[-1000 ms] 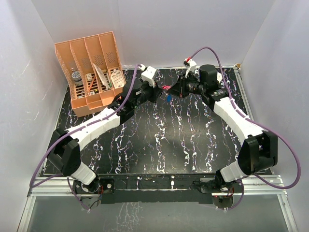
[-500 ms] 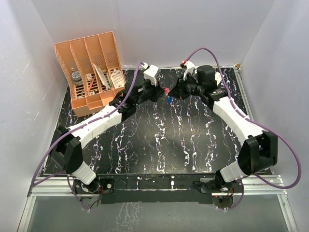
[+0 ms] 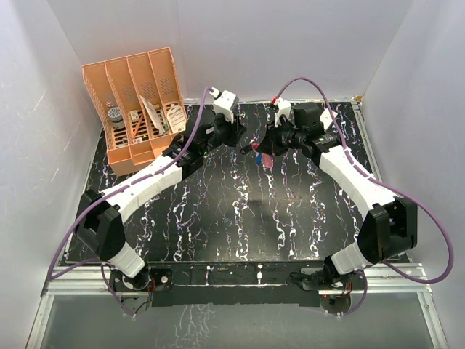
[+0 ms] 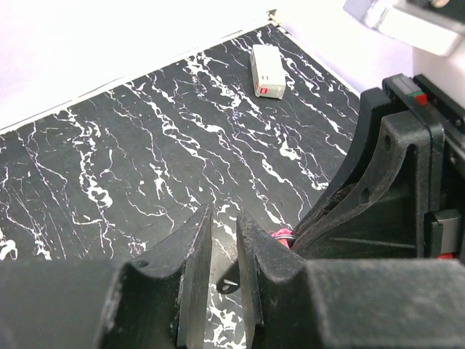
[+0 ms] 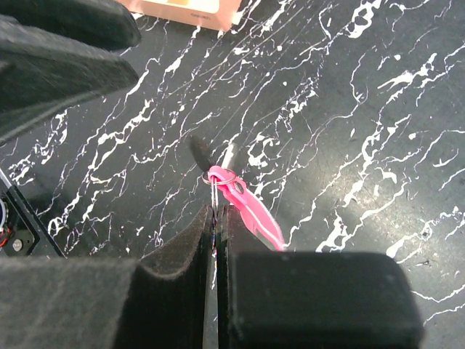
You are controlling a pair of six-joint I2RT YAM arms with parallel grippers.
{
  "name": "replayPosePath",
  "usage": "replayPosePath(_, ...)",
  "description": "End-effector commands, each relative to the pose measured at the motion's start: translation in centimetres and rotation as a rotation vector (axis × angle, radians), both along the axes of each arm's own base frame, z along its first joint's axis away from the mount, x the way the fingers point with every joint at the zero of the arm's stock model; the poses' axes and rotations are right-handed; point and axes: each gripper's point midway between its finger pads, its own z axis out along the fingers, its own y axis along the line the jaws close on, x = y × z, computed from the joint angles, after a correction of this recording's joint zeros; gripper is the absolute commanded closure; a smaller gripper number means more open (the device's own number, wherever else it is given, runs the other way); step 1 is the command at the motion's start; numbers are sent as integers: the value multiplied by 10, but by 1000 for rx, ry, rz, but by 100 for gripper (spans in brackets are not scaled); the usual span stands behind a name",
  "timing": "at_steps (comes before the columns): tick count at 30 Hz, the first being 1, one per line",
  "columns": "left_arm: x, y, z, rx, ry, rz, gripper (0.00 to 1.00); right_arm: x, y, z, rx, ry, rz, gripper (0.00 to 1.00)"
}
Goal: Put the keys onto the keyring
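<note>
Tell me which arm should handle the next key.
Left, probably. The right tool is shut on the keyring, its pink strap hanging free, so it is busy. The left tool sits close by, jaws slightly apart, nothing clearly gripped.

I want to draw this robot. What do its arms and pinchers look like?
Draw two long arms, the left arm and the right arm, with white shells and black joints. A purple cable loops along each one. Each ends in a black gripper, the left gripper and the right gripper, with two flat, wedge-shaped fingers.
</note>
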Motion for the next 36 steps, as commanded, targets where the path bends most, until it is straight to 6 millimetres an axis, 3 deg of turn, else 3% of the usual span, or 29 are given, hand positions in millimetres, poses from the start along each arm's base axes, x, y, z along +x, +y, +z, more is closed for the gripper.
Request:
replayPosePath(1, -5, 7, 51, -85, -103, 10, 80, 9, 0, 20, -6, -78, -12, 100)
replayPosePath(8, -9, 10, 41, -70, -73, 9, 74, 12, 0, 22, 0, -74, -22, 100)
replayPosePath(15, -23, 18, 27, -48, -28, -3, 72, 16, 13, 29, 105, -9, -39, 100)
replayPosePath(21, -28, 42, 31, -88, 7, 65, 69, 28, 29, 45, 390, 159, -83, 100)
replayPosePath(28, -13, 66, 36, -121, 107, 132, 69, 49, 39, 61, 632, 329, -124, 100)
replayPosePath(32, -1, 71, 31, -162, 206, 137, 71, 52, 39, 74, 816, 444, -122, 100)
replayPosePath(36, 5, 64, 26, -158, 266, 104, 72, 47, 38, 80, 977, 565, -89, 100)
